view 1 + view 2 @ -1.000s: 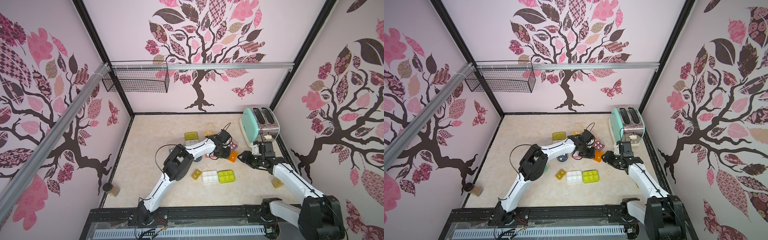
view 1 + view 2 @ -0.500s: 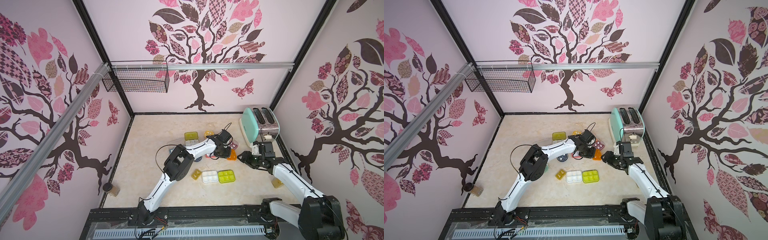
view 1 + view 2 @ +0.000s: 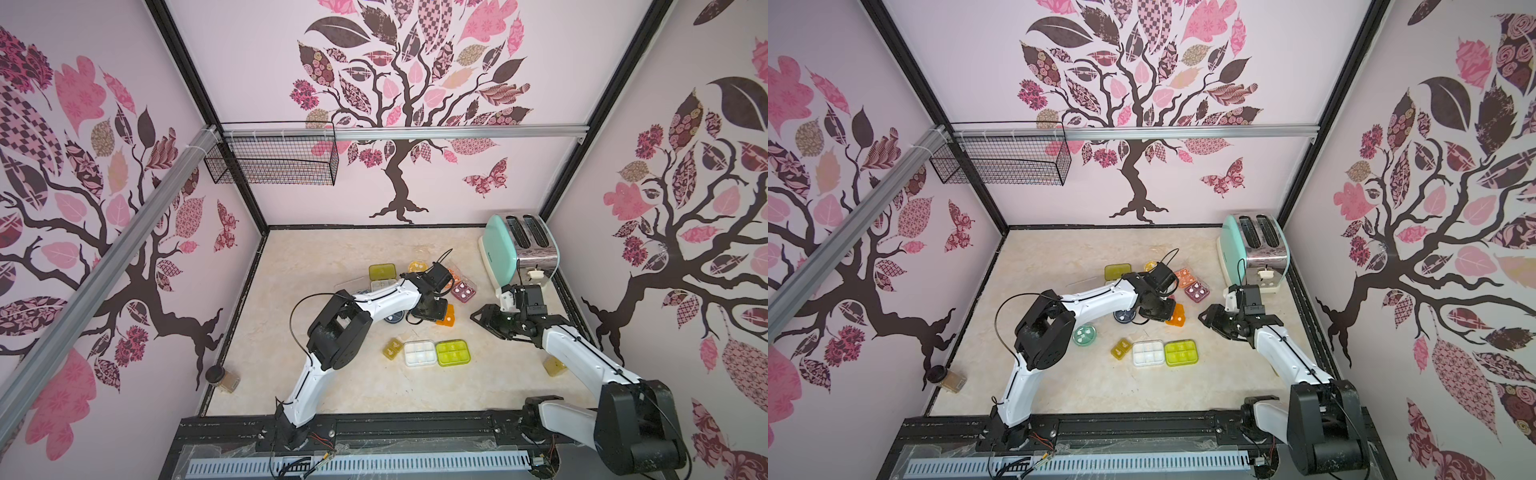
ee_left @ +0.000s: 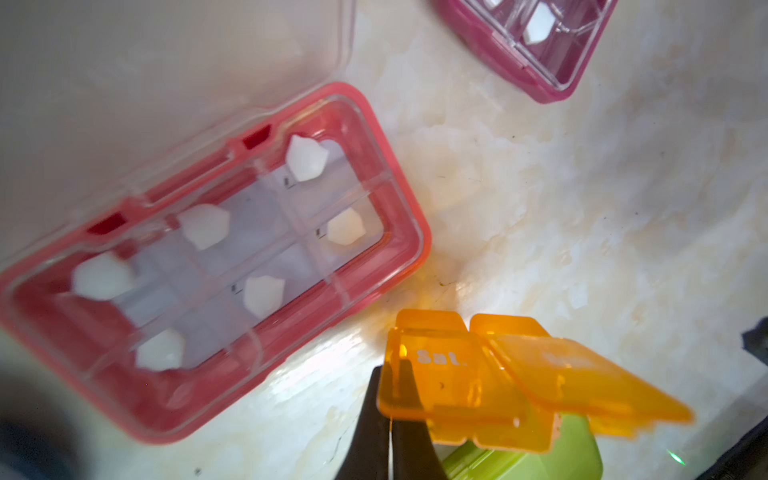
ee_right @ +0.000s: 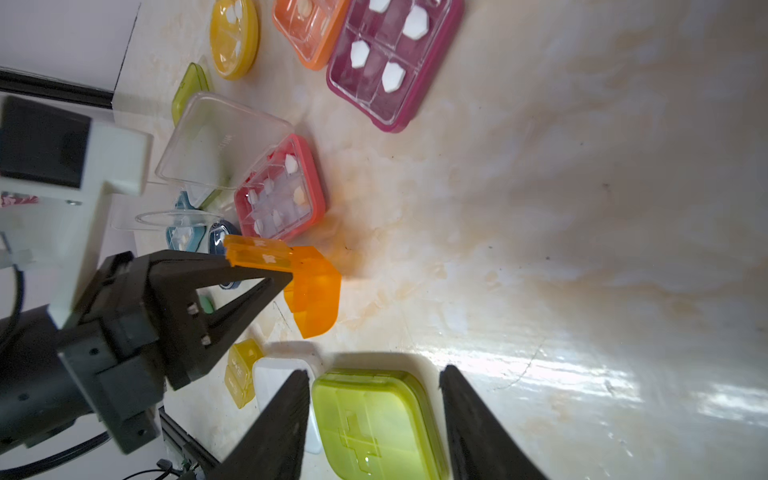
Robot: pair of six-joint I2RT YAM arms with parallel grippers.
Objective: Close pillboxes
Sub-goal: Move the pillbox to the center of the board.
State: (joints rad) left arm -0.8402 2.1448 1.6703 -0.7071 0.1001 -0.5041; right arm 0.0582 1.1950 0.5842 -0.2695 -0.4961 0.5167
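Note:
My left gripper (image 4: pixel 390 415) is shut on the edge of the orange pillbox (image 4: pixel 469 386), by its flap marked "Sat."; both top views show that left gripper (image 3: pixel 434 309) (image 3: pixel 1160 311) over the orange pillbox (image 3: pixel 448 316) (image 3: pixel 1177 316). The box hangs tilted from the left gripper (image 5: pixel 286 272). Beside it lies a pink pillbox (image 4: pixel 216 266) with its clear lid open and white pills inside. My right gripper (image 5: pixel 374 370) is open and empty, to the right of the cluster in both top views (image 3: pixel 484 318) (image 3: pixel 1208 318). The shut lime pillbox (image 5: pixel 374 419) lies beyond its fingers.
A maroon pillbox (image 5: pixel 390 54), a white pillbox (image 3: pixel 419 353), a small amber one (image 3: pixel 392 348), a yellow round one (image 3: pixel 417 266) and a green round one (image 3: pixel 1084 334) lie about. The mint toaster (image 3: pixel 517 249) stands at the back right. A dark-lidded jar (image 3: pixel 220 376) sits by the left wall.
My left gripper's jaws have closed on the orange pillbox's edge. The right arm has hardly moved.

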